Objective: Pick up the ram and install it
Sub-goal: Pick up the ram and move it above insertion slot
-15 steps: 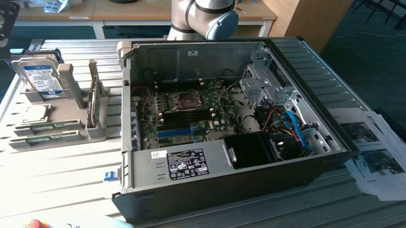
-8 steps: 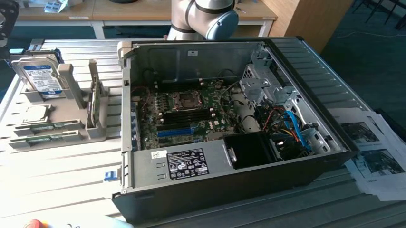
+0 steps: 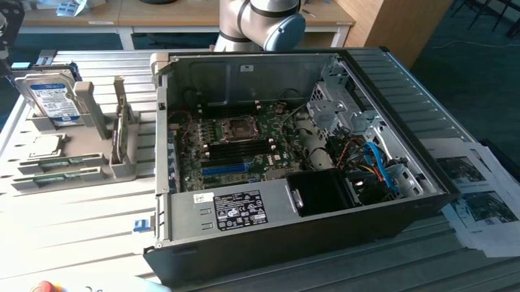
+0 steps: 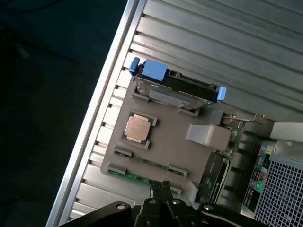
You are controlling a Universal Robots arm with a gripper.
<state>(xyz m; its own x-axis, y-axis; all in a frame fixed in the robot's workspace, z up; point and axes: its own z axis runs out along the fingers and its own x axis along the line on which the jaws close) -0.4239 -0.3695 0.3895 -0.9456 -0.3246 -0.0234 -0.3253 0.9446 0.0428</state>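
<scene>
Two ram sticks lie flat in a grey holder (image 3: 89,152) to the exterior view's left of the open computer case (image 3: 284,152). They are narrow green strips, one (image 3: 58,162) just behind the other (image 3: 55,179). The wrist view looks down on them: one ram stick (image 4: 147,163) sits between grey clips, and the other ram stick (image 4: 124,176) runs along the holder's edge. My gripper (image 4: 161,187) hovers above that edge stick, its dark fingers pressed together with nothing between them. The motherboard (image 3: 235,146) lies bare inside the case, with dark memory slots below the processor socket.
The holder also carries an upright hard drive (image 3: 50,97) with blue rails (image 4: 154,70), a processor chip (image 4: 138,128) and an upright card (image 3: 122,128). The ribbed metal table (image 3: 73,231) ends in an edge (image 4: 94,127). Printed sheets (image 3: 479,194) lie beside the case.
</scene>
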